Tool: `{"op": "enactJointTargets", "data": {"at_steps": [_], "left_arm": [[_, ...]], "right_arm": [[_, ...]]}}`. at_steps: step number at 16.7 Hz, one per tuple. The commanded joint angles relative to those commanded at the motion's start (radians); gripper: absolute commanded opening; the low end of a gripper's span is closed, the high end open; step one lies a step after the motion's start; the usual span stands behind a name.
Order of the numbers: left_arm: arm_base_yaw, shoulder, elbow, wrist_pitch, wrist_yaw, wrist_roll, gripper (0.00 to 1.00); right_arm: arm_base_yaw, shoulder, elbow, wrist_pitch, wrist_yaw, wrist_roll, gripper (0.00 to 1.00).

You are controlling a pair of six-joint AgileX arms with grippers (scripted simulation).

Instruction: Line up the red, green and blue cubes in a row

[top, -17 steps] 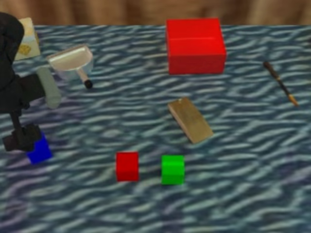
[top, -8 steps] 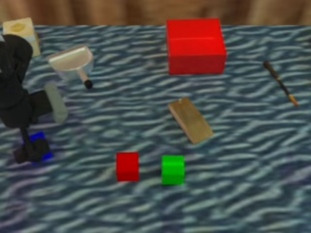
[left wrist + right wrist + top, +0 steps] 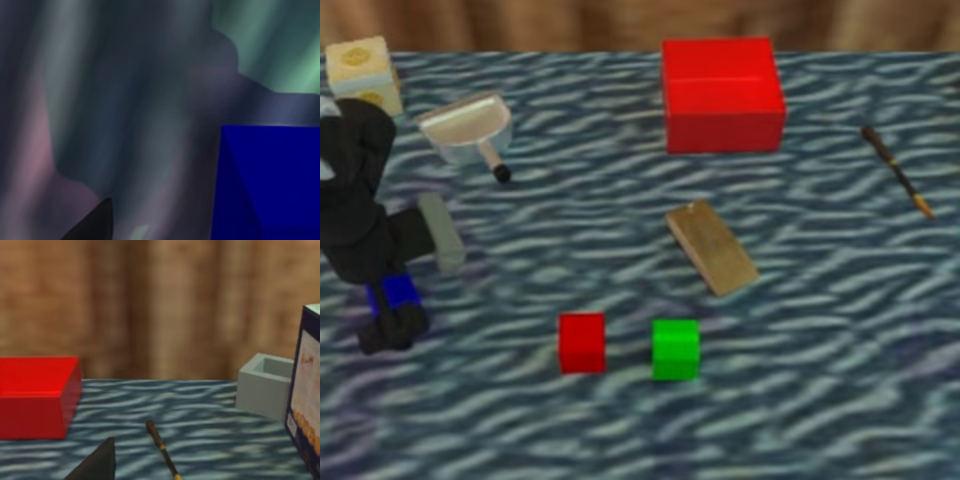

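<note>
Blue cube (image 3: 393,291) sat at the table's left edge, directly under the left gripper (image 3: 390,322); whether its fingers had closed, I couldn't tell. Red cube (image 3: 582,343) and green cube (image 3: 676,349) lay rightward.

A large red box (image 3: 723,93) sits at the tabletop's far edge, near the middle. A tan wooden block (image 3: 711,247) lies tilted near the centre. At the far left corner stands a cream cube with yellow marks (image 3: 363,70), a dustpan (image 3: 470,127) just beside it. A thin brush (image 3: 897,170) lies by the right edge. In the right wrist view a grey open box (image 3: 263,385) stands beside a printed carton (image 3: 305,390).
</note>
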Motion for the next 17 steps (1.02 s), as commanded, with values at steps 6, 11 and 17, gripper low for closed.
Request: {"op": "enactJointTargets", "data": {"at_steps": [6,11,17], "left_arm": [[0.000,0.000,0.000,0.000,0.000,0.000,0.55],[0.000,0.000,0.000,0.000,0.000,0.000,0.17],[0.000,0.000,0.000,0.000,0.000,0.000,0.00]], "right_arm": [[0.000,0.000,0.000,0.000,0.000,0.000,1.00],[0.000,0.000,0.000,0.000,0.000,0.000,1.00],[0.000,0.000,0.000,0.000,0.000,0.000,1.00]]}}
